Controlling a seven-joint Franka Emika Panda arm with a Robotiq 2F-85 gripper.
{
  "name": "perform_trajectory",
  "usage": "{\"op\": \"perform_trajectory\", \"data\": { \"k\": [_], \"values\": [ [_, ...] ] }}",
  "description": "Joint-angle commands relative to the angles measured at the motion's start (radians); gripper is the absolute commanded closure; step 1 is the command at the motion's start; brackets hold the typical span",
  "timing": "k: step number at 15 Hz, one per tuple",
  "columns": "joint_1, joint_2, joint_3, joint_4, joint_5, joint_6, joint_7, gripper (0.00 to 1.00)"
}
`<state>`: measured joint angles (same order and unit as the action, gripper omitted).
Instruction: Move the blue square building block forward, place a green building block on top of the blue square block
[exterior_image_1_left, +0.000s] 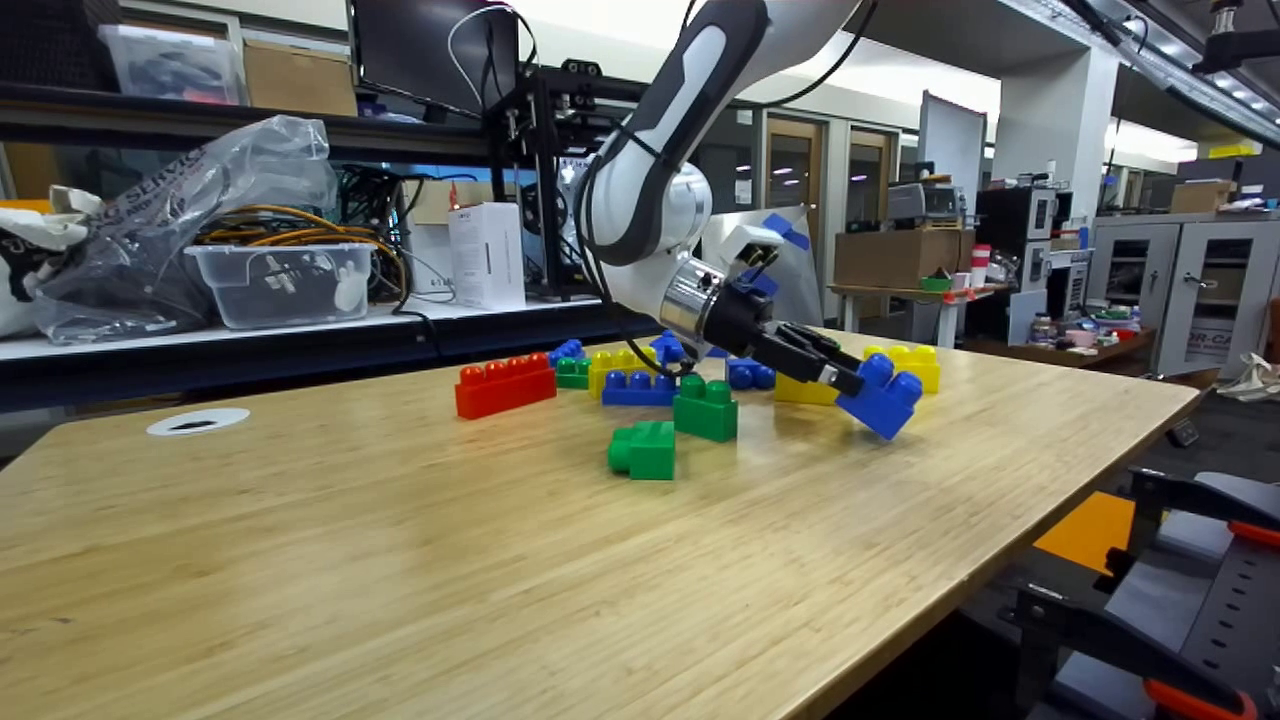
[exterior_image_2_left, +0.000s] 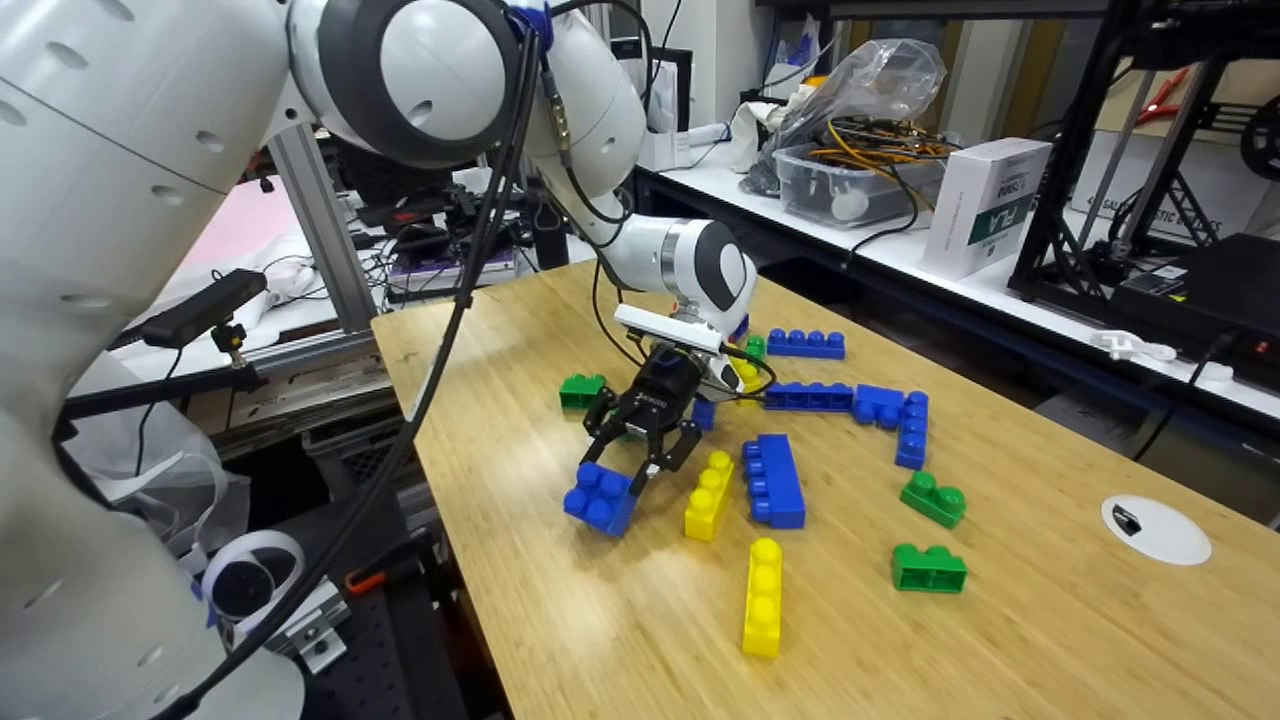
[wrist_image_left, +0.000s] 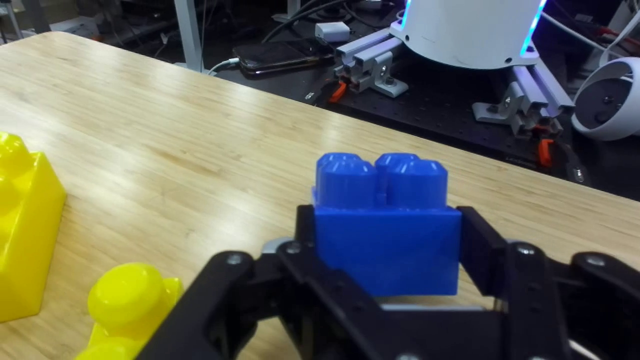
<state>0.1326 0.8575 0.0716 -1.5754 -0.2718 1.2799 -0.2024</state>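
gripper (wrist_image_left: 388, 232): holding blue square block (exterior_image_1_left: 882, 400) by its sides | block: tilted, contact with table (exterior_image_1_left: 400, 560) unclear | upright green block (exterior_image_1_left: 705, 412), sideways green block (exterior_image_1_left: 648, 452): on table, near each other

In an exterior view: bare tabletop (exterior_image_2_left: 600, 630) permits passage at near left; right of the blue square block (exterior_image_2_left: 601, 497), two yellow bricks (exterior_image_2_left: 763, 598) and a longer blue brick (exterior_image_2_left: 779, 482) form obstacles.
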Motion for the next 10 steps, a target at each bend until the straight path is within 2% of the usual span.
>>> {"op": "perform_trajectory", "data": {
  "k": [1,10],
  "values": [
    [0.011,0.049,0.006,0.059,-0.043,-0.055,-0.009,0.56],
    [0.022,0.078,0.013,0.1,-0.089,-0.085,-0.018,0.56]
  ]
}}
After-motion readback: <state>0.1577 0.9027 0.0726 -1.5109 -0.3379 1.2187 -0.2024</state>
